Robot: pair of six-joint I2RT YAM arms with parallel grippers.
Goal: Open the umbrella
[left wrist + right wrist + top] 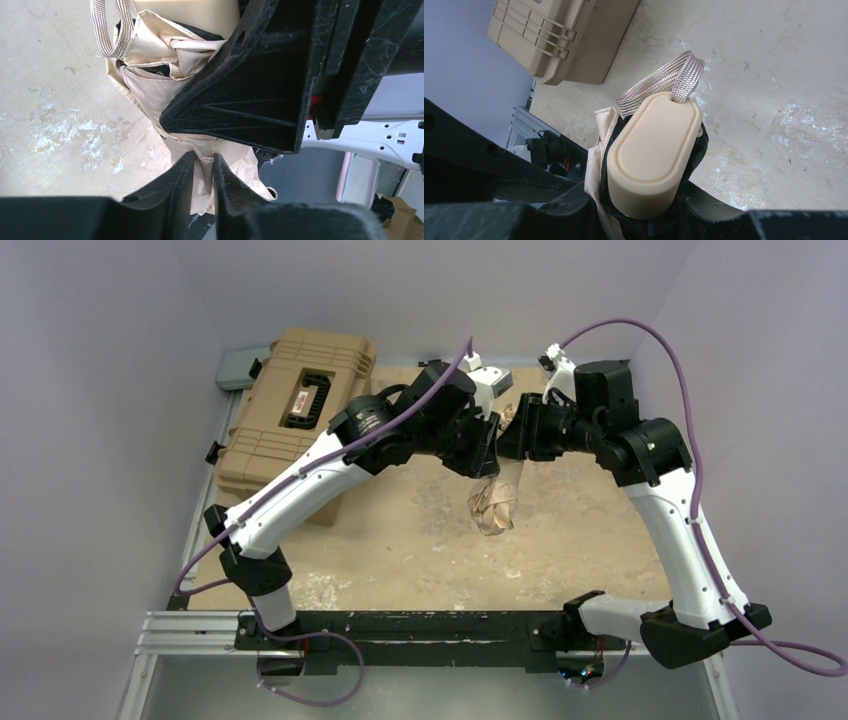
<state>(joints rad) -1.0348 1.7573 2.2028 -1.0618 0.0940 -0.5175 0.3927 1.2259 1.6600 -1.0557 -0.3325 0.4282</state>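
The two grippers meet above the middle of the table (400,550) with the folded umbrella (495,502) caught between them. Its bundled beige cloth hangs down just below both sets of fingers, clear of the sandy surface.

The left gripper (202,162) is narrowed to a slit, and a thin beige tab of the umbrella's cloth is pinched in that slit. The rest of the canopy bulges away beyond the fingertips, with a little black underside showing in the folds.

The right gripper (644,212) is closed around the umbrella just under the handle (651,150) – an oblong beige cap rising out of the grip towards the wrist camera, ringed by black fabric. A woven loop strap (674,80) stands off the handle's far end. In the left wrist view one broad black finger of the right gripper lies against the cloth, just above the left fingertips.

A tan ribbed hard case (295,405) sits well apart – out beyond the left arm's elbow.
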